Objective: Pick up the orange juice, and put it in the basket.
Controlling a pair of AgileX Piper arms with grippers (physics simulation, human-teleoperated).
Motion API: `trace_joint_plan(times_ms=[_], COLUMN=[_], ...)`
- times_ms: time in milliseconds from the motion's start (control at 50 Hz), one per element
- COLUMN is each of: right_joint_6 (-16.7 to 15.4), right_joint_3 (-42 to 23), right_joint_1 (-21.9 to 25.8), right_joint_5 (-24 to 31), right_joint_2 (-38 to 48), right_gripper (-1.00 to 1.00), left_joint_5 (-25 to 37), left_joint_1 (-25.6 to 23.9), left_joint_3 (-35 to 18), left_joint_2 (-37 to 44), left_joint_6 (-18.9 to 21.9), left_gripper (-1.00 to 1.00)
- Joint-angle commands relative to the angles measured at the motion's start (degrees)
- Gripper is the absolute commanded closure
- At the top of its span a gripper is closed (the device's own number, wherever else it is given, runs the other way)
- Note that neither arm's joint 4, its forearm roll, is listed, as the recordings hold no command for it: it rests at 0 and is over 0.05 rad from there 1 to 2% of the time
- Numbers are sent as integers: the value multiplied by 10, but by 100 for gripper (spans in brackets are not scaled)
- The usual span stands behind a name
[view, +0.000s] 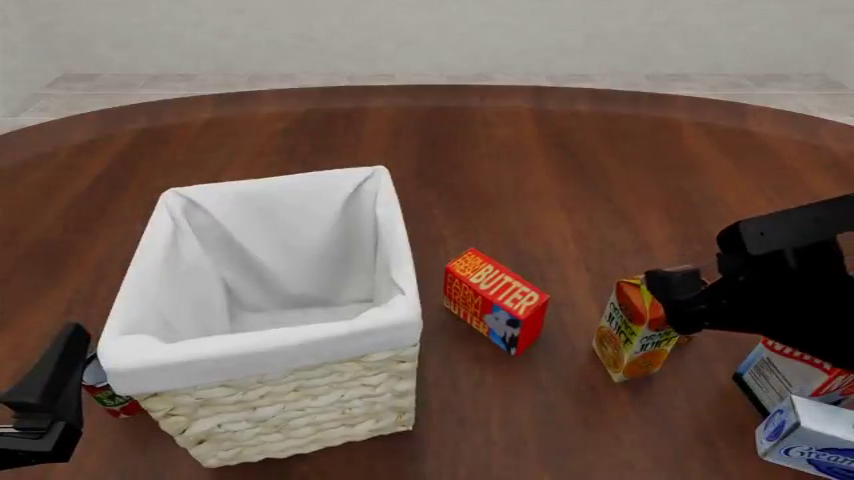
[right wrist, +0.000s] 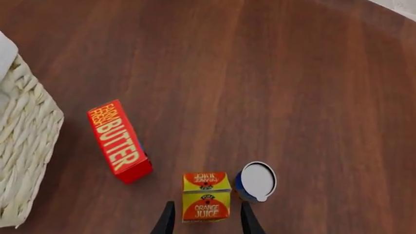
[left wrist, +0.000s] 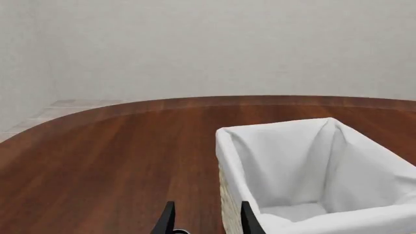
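The orange juice is a small orange and yellow carton standing on the table, right of the butter box. In the right wrist view the orange juice lies between the two fingertips with a gap on each side. My right gripper is open just above it, and the right gripper shows at the carton's upper right in the front view. The basket, pale wicker with white lining, stands at centre left with nothing in it. My left gripper is open beside a near corner of the basket.
A red butter box lies between basket and juice. A blue cylinder with a white top stands close beside the juice. A red-and-white carton and a blue-and-white box sit at front right. A small red can stands a little way left of the basket.
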Motion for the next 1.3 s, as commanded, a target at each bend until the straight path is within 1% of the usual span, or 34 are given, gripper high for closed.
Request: trace_joint_plan(times_ms=[20, 140, 540, 860, 940, 1120, 1300], right_joint_6=[-5, -3, -6, 4, -2, 1, -4], right_joint_3=[4, 6, 15, 37, 42, 49, 53], right_joint_1=[-3, 4, -1, 1, -2, -5, -12], right_joint_5=[-30, -41, -66, -80, -84, -90, -107], right_joint_2=[35, 48, 71, 75, 76, 82, 100], right_gripper=[-100, -100, -100, -100, -100, -100, -100], left_joint_5=[0, 0, 0, 0, 0, 0, 0], left_joint_1=[0, 0, 0, 0, 0, 0, 0], left_joint_3=[0, 0, 0, 0, 0, 0, 0], left_joint_2=[0, 0, 0, 0, 0, 0, 0], left_joint_6=[0, 0, 0, 0, 0, 0, 0], left_gripper=[-100, -100, -100, -100, -100, -100, -100])
